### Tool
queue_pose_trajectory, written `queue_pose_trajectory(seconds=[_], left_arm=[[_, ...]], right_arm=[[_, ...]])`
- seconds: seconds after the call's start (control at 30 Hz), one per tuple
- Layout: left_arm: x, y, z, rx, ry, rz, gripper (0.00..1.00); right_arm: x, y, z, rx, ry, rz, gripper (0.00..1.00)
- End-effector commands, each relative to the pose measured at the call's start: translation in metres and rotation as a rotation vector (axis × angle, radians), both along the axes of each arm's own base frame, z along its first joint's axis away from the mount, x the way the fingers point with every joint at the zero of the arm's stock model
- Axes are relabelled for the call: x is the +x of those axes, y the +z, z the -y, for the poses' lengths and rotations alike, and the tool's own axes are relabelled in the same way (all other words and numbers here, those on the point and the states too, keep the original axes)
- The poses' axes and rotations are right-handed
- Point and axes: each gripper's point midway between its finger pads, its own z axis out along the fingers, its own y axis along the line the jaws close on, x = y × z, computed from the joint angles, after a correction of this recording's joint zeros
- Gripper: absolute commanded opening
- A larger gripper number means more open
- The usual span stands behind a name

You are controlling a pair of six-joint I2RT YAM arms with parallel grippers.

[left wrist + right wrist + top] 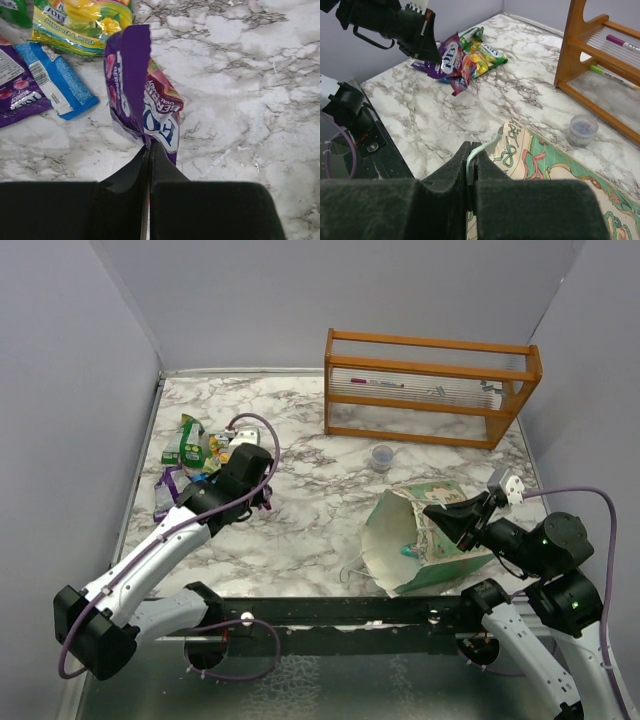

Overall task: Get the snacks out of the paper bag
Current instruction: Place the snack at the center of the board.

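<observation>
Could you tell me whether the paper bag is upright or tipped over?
Tipped over: the paper bag lies on its side, mouth gaping leftward, its rim pinched by the right pincer.

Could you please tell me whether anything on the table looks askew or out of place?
The paper bag lies tipped on its side at front right, mouth gaping leftward, its rim pinched in the right gripper. Nothing looks spilled or torn; the left gripper holds a purple packet near the snack pile.

Six snacks (80, 22) visible; one paper bag (385, 535), rack (430, 368), cup (382, 457).
</observation>
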Motion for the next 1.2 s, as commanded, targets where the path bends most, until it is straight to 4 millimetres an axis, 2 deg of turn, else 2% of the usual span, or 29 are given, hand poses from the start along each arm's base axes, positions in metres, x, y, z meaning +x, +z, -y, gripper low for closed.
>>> queue_pose_trajectory(seconds=[0.0,0.27,0.43,0.7,0.93,1.17], left_arm=[[0.018,0.012,-0.003,-0.029,-0.034,0.013,0.0],[0.041,0.001,-0.031,-0.015,-0.011,-0.033,0.0],[0.056,-0.007,-0.041,0.017,-0.001,-0.054,0.0],[0.07,-0.018,-0.03,-0.034,-0.059,-0.072,0.0],[0.063,-0.025,-0.035,-0.039,-0.036,-0.088,0.0],[0.05,-0.044,-0.056,0.013,0.024,-0.128,0.0]], right_arm=[[0.003,0.007,0.004,0.024,-0.031,0.032,0.02],[0.002,0.008,0.004,0.025,-0.031,0.034,0.02],[0.002,0.01,0.005,0.03,-0.036,0.043,0.02],[0.001,0.01,0.005,0.031,-0.036,0.044,0.02],[0.002,0.01,0.005,0.031,-0.04,0.042,0.02],[0.002,0.009,0.005,0.03,-0.037,0.042,0.02]])
